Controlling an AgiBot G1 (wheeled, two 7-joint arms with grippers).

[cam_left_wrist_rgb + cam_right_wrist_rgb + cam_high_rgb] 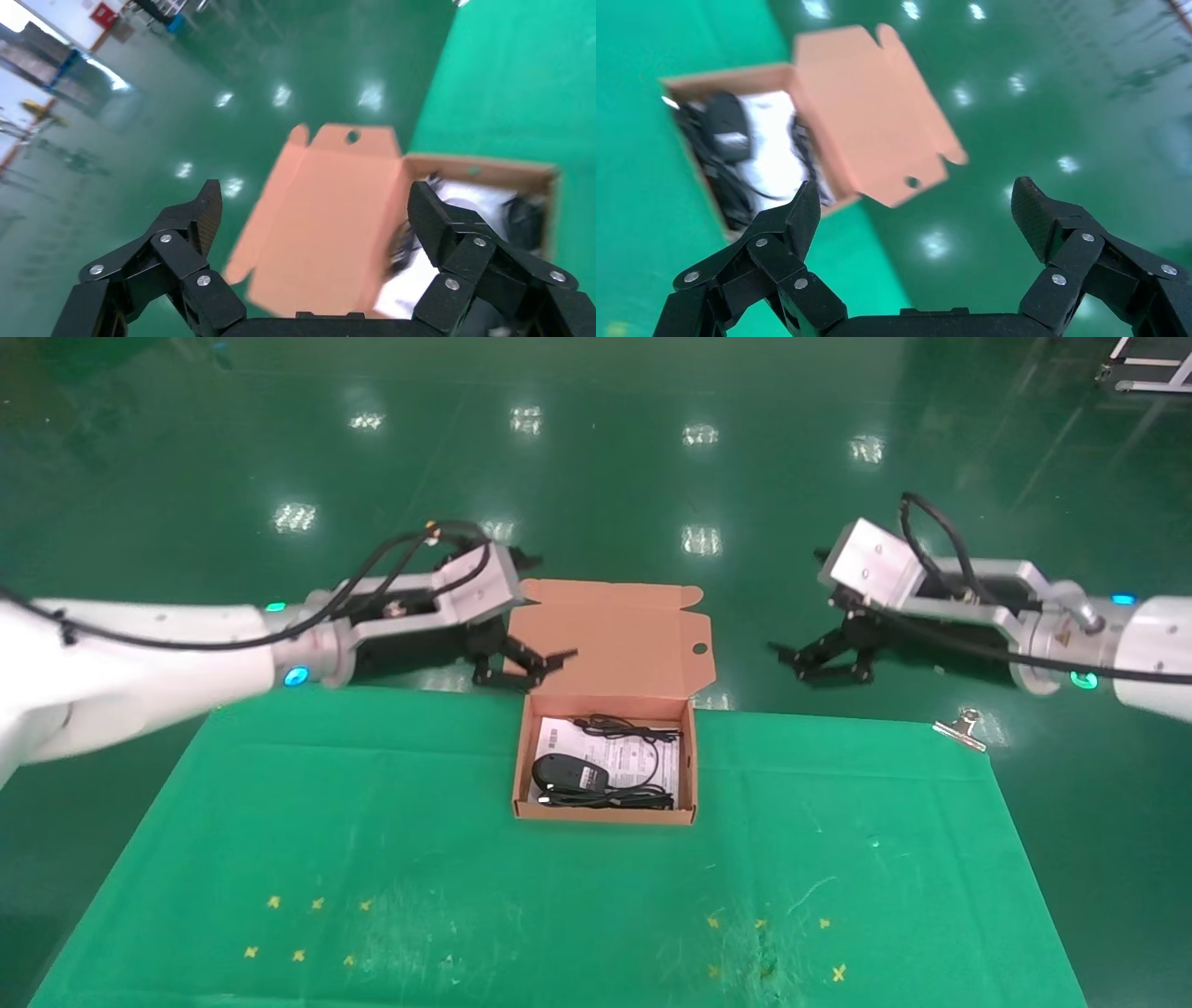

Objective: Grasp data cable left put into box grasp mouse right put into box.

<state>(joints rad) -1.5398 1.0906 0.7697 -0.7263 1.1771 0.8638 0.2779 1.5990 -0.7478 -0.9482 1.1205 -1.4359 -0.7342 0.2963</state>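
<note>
Both grippers, left gripper (526, 665) and right gripper (824, 663), hang wide apart and empty beside the box (603, 814); its raised lid (615, 640) could get knocked shut.

**Box packed with mouse and cable, lid standing open**

The box (603, 814), a shallow orange-brown cardboard mailer, sat at the far middle of the green cloth with its hinged lid thrown back and tilted away, a round hole near the lid's right edge. A white printed sheet lined its floor. The mouse (568, 772), small, black and oval, lay inside toward the left, on the sheet. The data cable (610, 797), a thin black bundle, stretched along the near wall of the box, just beside the mouse. More thin black cord looped across the far part of the lining.
</note>
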